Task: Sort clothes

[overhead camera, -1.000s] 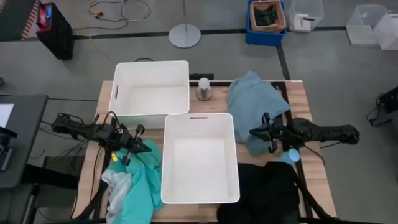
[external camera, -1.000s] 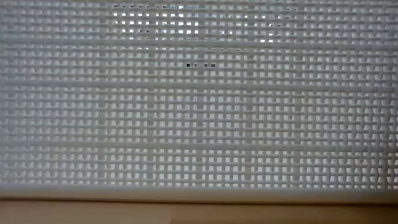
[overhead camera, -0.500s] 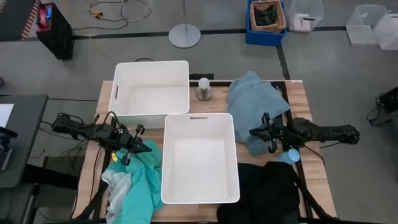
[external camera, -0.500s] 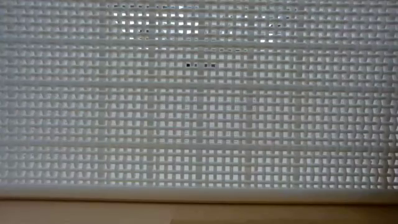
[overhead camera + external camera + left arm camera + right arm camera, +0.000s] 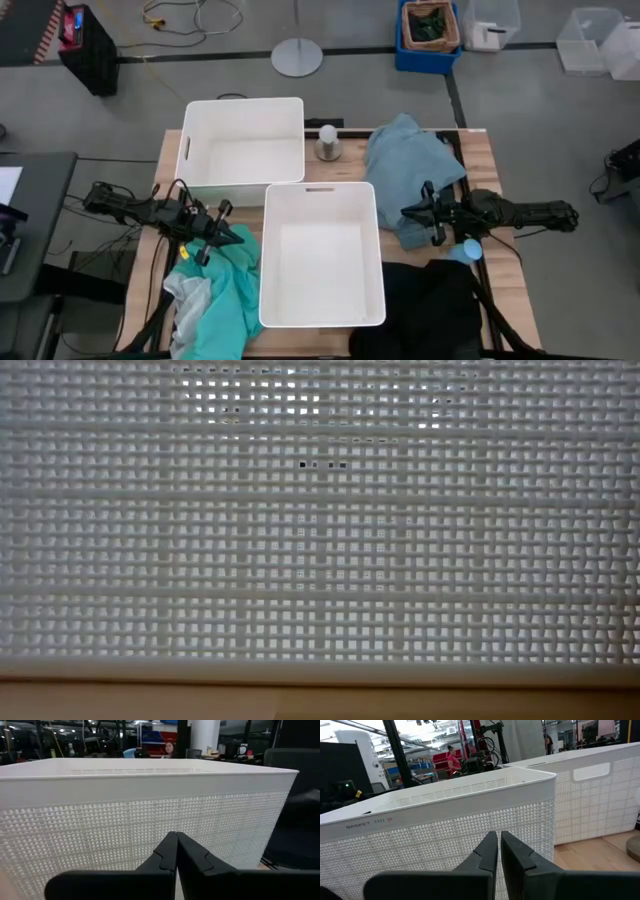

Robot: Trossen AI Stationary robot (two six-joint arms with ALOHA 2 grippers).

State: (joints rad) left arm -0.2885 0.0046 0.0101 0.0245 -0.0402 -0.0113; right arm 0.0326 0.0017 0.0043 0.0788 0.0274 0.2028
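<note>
A bright teal garment with a pale grey-white part lies crumpled at the table's near left. A dusty light-blue garment lies at the far right. A black garment lies at the near right, partly over the table's near edge. My left gripper is shut and empty above the teal garment's far edge, pointing at the near bin; it also shows in the left wrist view. My right gripper is slightly open and empty over the light-blue garment's near part, also pointing at that bin.
Two white plastic bins stand mid-table: one at the far left, one near the middle between the grippers. Its mesh wall fills the low view. A small white object stands at the far middle. A light-blue bottle lies under the right arm.
</note>
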